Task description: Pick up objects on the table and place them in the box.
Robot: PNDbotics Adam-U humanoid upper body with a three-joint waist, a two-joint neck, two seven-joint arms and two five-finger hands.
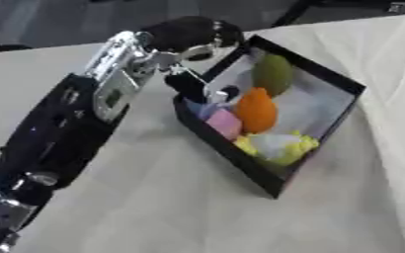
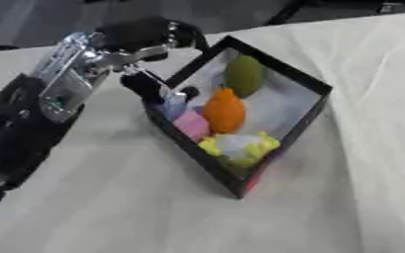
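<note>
The left hand [image 1: 188, 33] hangs over the far-left wall of the box [image 1: 331, 126], its arm reaching in from the left across the cloth-covered worktop [image 1: 154, 197]. The fingers point nearly sideways toward the box, but they blur into the dark wall, so I cannot tell whether they are spread or closed, or whether anything is between them; a small pale piece [image 1: 213, 96] just below may be in the hand or already dropped.

Inside the box lie a green object [image 1: 272, 73] at the far end, an orange one [image 1: 256, 109] in the middle, a pink block [image 1: 224, 123] against the left wall, and a yellow-and-white thing [image 1: 277, 147] at the near corner. The hand's position above the opening suits a release into the box. No loose objects show on the worktop, so the task looks nearly finished. The right hand is out of sight.
</note>
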